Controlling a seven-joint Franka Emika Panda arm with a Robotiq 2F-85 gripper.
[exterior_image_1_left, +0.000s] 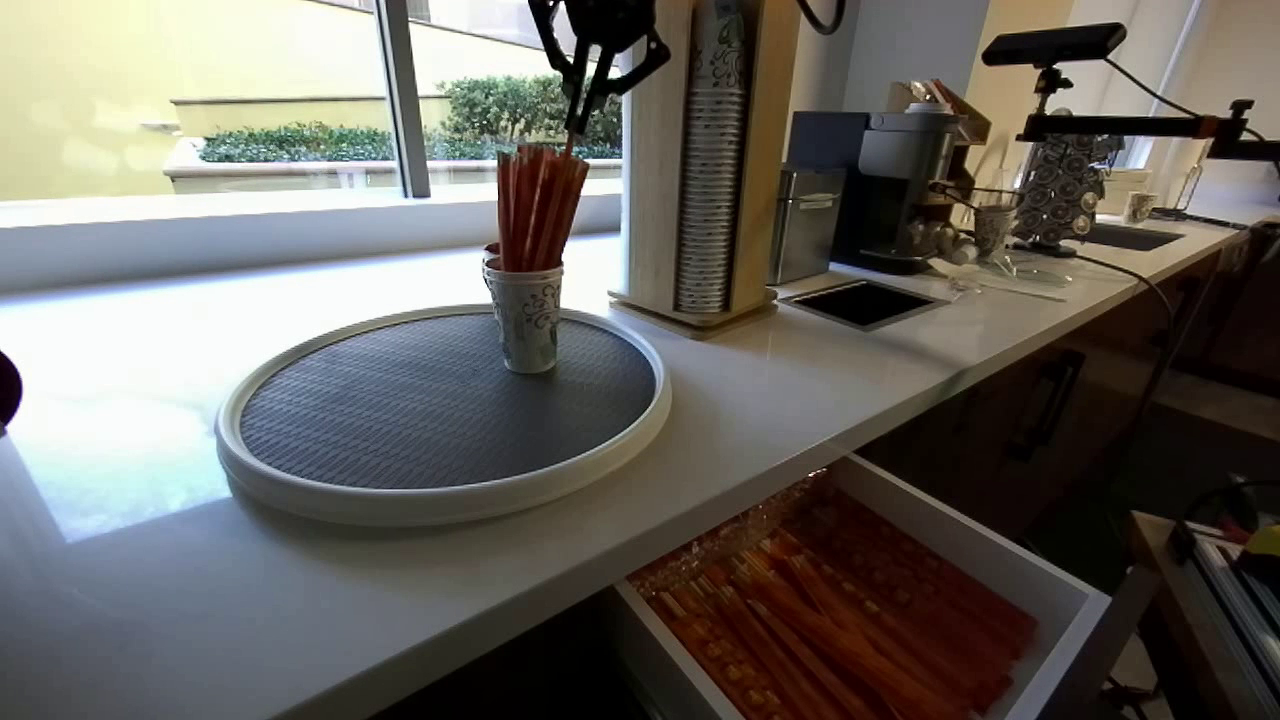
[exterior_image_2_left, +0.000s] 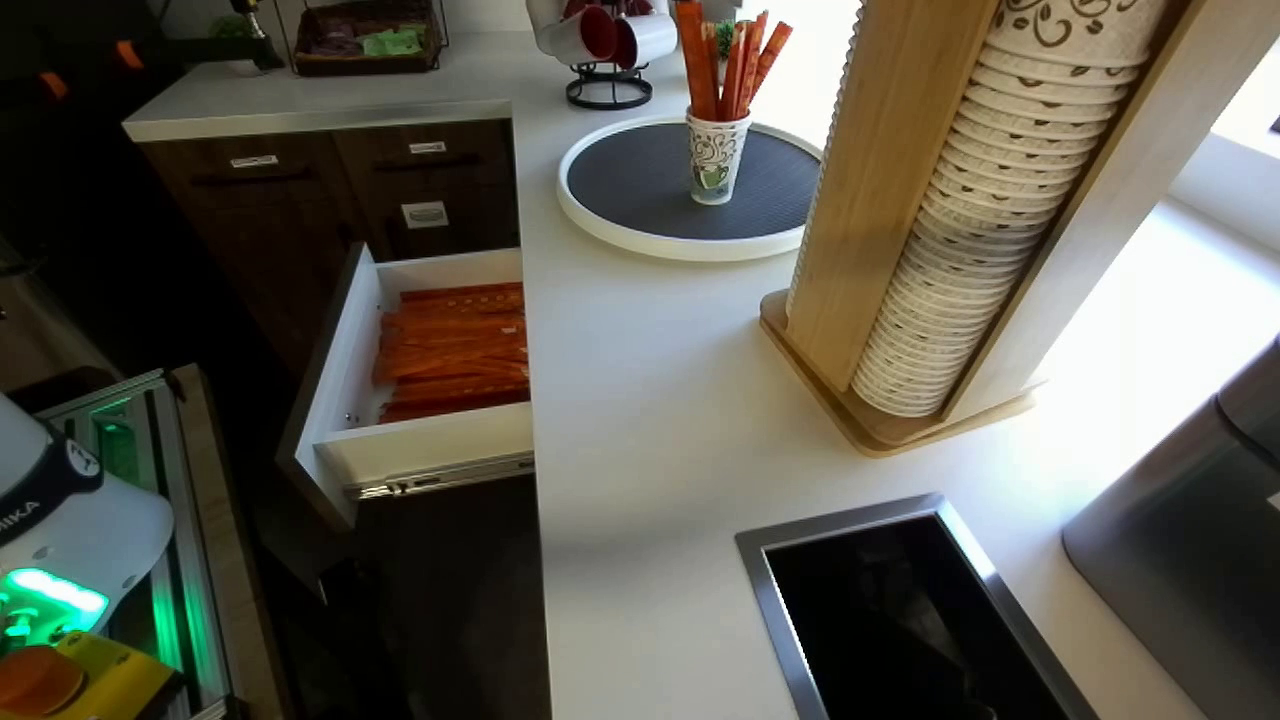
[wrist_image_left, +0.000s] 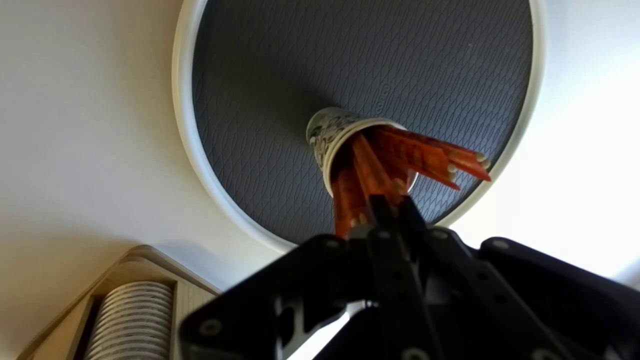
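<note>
My gripper (exterior_image_1_left: 578, 128) hangs above a patterned paper cup (exterior_image_1_left: 530, 320) packed with orange-wrapped sticks (exterior_image_1_left: 530, 205). Its jaws are together on one thin orange stick (exterior_image_1_left: 570, 146), which runs down from the fingertips among the others. In the wrist view the gripper (wrist_image_left: 393, 202) covers part of the bundle, and several stick ends fan out of the cup (wrist_image_left: 332, 131). Part of another rim shows behind this cup. The cup stands upright on a round dark tray (exterior_image_1_left: 400, 420) with a pale rim. In an exterior view the cup (exterior_image_2_left: 716, 160) shows without the gripper.
A wooden dispenser (exterior_image_1_left: 655, 180) of stacked cups stands beside the tray. Below the counter edge an open drawer (exterior_image_2_left: 430, 445) holds many orange sticks (exterior_image_2_left: 455, 350). A dark square opening (exterior_image_1_left: 862, 303) is set into the counter near a coffee machine (exterior_image_1_left: 905, 160). Mugs (exterior_image_2_left: 600, 38) hang behind the tray.
</note>
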